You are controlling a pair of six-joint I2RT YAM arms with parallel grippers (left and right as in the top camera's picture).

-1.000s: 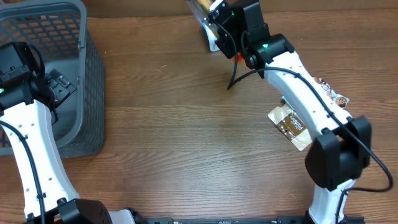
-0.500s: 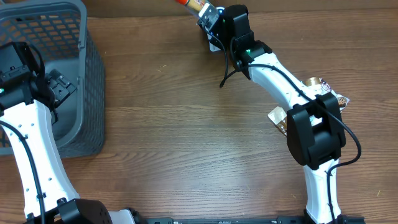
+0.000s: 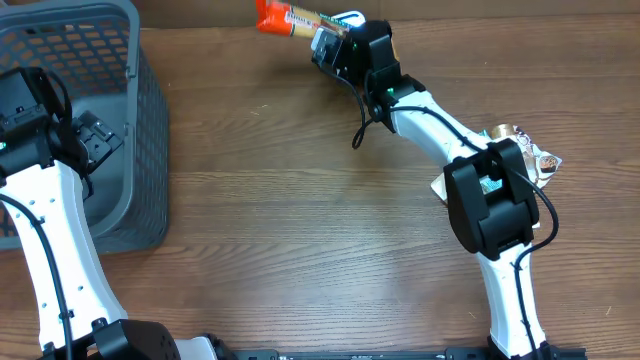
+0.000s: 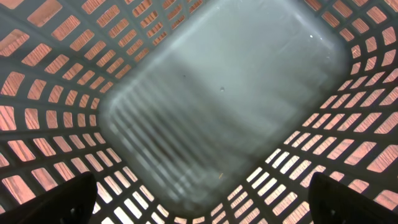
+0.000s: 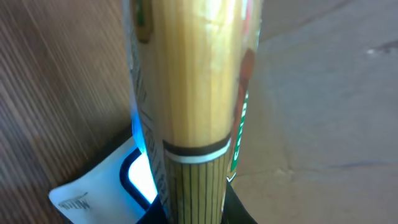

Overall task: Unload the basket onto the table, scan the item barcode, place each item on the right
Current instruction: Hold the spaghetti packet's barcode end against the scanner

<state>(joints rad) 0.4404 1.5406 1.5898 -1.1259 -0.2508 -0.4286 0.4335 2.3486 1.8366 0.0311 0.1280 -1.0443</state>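
Observation:
The item is a long clear packet of spaghetti (image 3: 285,18) with an orange end, held level at the table's far edge. My right gripper (image 3: 328,42) is shut on it. In the right wrist view the packet (image 5: 193,93) runs up from between the jaws of the right gripper (image 5: 196,214). Below and left of it sits a white scanner (image 5: 124,177) glowing blue. In the overhead view the scanner (image 3: 348,17) is mostly hidden by the wrist. My left gripper (image 3: 95,140) hangs open over the grey basket (image 3: 150,120), with nothing between its fingers.
The left wrist view looks down onto the bare basket floor (image 4: 224,93), with the left gripper (image 4: 205,208) spread wide. A brown snack packet (image 3: 441,187) and another wrapped packet (image 3: 535,153) lie at the right, partly under the right arm.
The right arm has swung the spaghetti packet to the left along the far edge, so its orange end now points left. The left arm has not moved.

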